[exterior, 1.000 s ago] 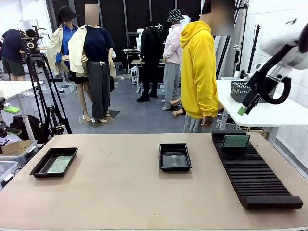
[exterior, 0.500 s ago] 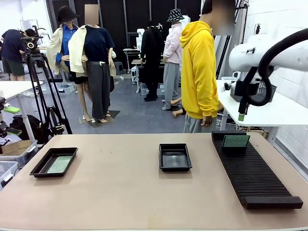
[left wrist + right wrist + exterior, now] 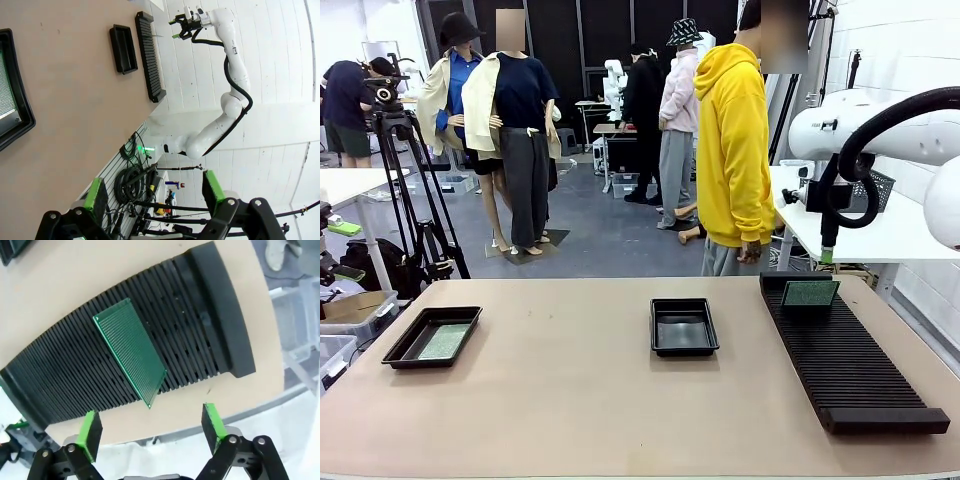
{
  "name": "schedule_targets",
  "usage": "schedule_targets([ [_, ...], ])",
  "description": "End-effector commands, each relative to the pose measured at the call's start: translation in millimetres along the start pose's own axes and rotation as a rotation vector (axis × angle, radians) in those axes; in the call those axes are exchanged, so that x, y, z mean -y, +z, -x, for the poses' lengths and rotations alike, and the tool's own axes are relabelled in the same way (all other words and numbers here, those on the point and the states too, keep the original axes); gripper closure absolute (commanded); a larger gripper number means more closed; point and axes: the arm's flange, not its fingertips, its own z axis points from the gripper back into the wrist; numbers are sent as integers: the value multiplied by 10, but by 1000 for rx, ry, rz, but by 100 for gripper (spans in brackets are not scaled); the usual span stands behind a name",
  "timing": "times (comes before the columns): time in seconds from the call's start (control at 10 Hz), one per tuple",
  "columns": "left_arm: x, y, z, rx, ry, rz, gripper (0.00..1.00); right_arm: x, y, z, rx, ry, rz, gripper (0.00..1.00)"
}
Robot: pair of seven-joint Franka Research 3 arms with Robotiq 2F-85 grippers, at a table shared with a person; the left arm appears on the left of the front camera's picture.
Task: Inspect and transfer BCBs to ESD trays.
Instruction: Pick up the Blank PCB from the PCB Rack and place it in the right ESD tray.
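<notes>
The right gripper (image 3: 827, 254) hangs fingers-down above the far end of the rack (image 3: 850, 370), released: in its own wrist view its two green pads (image 3: 91, 432) stand wide apart with nothing between them. Below that gripper (image 3: 152, 430) in this view is the first BCB (image 3: 131, 351), standing on its edge in the slots of the rack (image 3: 200, 340), tilted rather than flat. It is a thin green rectangle covered in a fine grid of small holes. From the front, this BCB (image 3: 809, 293) sits at the rack's far end, facing the camera.

The left gripper (image 3: 154, 192) is also released, held above the table with its pads apart and nothing gripped.

There are two boards, two trays and one rack. The second BCB (image 3: 443, 341) lies flat inside the left ESD tray (image 3: 420, 365), near the table's left side; it is pale green and somewhat smaller than the tray's floor. The middle ESD tray (image 3: 684, 352), glossy black with a raised rim, sits near the table's centre, well apart from the left tray and near the rack.

All rest on the tan table (image 3: 620, 420). A person in a yellow hoodie (image 3: 732, 150) stands at the far side.
</notes>
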Motion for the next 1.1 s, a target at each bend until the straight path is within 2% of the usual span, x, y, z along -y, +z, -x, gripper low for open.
schedule_targets([
  [0.0, 8, 16, 3, 6, -2, -11, 0, -83, -124, 25, -8, 53, 9, 0],
  [0.3, 8, 16, 3, 6, -2, -11, 0, -260, -340, 16, 59, 65, 24, 0],
  [1.0, 8, 16, 3, 6, -2, -11, 0, -333, -718, -134, 62, 122, -10, 0],
])
